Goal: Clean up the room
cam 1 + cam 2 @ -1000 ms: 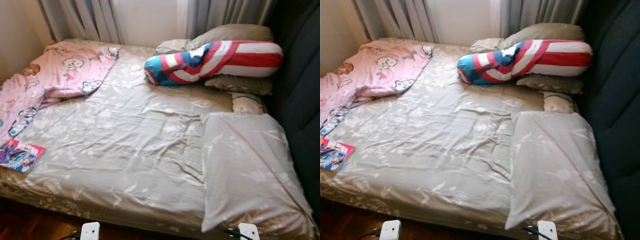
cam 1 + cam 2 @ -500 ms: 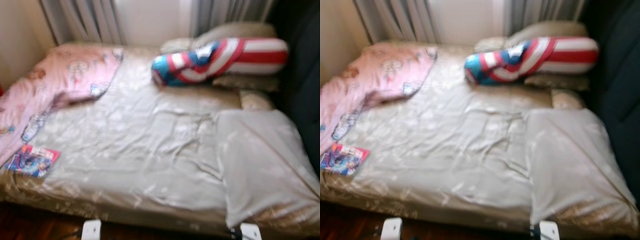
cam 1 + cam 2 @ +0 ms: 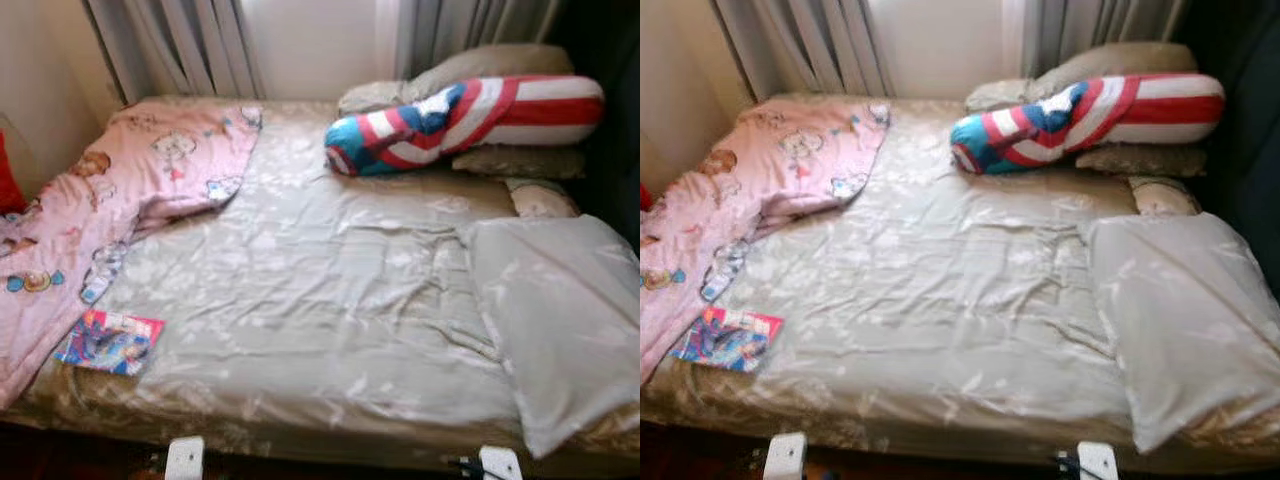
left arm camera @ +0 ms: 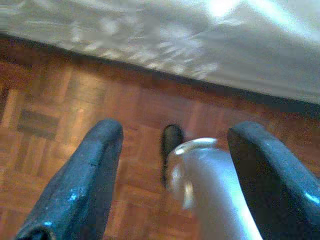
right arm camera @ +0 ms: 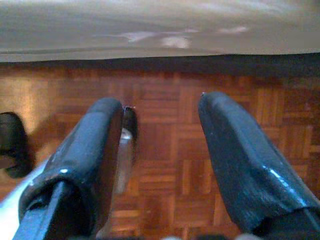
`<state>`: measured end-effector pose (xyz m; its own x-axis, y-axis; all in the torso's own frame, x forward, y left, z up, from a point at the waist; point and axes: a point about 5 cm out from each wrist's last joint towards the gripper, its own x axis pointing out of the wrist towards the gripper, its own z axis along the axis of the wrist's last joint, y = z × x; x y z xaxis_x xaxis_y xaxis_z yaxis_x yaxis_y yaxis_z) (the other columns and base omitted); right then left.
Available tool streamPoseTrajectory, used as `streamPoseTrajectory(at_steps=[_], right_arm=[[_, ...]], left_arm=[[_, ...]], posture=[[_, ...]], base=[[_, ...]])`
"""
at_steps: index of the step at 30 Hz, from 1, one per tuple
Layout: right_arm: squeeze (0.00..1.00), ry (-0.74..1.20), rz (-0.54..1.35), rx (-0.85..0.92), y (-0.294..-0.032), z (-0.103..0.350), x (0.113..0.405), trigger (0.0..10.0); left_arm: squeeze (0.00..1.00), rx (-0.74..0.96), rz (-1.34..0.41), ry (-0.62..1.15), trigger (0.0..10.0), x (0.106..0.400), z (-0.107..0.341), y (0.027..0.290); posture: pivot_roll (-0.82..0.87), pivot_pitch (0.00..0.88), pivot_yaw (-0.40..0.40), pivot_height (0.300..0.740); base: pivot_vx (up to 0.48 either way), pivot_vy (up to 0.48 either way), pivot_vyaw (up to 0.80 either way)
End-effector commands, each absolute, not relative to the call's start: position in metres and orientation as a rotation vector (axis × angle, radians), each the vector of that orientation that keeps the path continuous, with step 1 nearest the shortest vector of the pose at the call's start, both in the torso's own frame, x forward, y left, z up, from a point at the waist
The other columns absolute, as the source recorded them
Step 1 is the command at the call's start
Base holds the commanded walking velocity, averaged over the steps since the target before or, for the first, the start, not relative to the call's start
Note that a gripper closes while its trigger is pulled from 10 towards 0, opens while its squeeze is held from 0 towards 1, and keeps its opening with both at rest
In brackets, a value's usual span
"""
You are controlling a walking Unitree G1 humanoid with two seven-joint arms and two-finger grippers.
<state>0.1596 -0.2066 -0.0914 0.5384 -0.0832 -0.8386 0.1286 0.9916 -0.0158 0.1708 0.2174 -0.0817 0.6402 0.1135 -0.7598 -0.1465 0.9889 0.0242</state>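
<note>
Parquet floor (image 5: 165,140) is seen beneath both idle arms, where the left gripper (image 4: 172,165) and the right gripper (image 5: 160,145) are held with fingers spread and empty. Nearest on the bed (image 3: 330,300), by its left front edge, a colourful book (image 3: 108,341) is laid flat; it is judged light and thin, best pinched at an edge. Beyond it, a pink blanket (image 3: 120,190) is rumpled, soft and limp. Farthest, a striped bolster (image 3: 470,118) is rested on pillows (image 3: 480,62).
</note>
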Motion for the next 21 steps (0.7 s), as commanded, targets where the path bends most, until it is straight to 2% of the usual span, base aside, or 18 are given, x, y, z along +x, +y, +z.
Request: streamPoseTrajectory(at_steps=[1, 11, 21], right_arm=[[0.00, 1.009, -0.126, 0.055, -0.2054, -0.0935, 0.1548, 10.0], [0.00, 1.004, -0.126, 0.059, -0.2054, -0.0928, 0.1566, 10.0], [0.00, 0.983, -0.132, 0.070, -0.2014, -0.0905, 0.1641, 10.0]], left_arm=[[0.00, -0.045, 0.157, 0.903, 10.0, 0.1609, -0.0865, 0.2176], [0.00, -0.047, 0.156, 0.903, 10.0, 0.1626, -0.0861, 0.2164], [0.00, -0.046, 0.160, 0.898, 10.0, 0.1694, -0.0838, 0.2160]], posture=[[0.00, 0.111, -0.013, 0.740], [0.00, 0.090, -0.015, 0.740], [-0.02, 0.009, 0.012, 0.740]], base=[[0.000, 0.480, 0.00], [0.000, 0.480, 0.00], [0.000, 0.480, 0.00]])
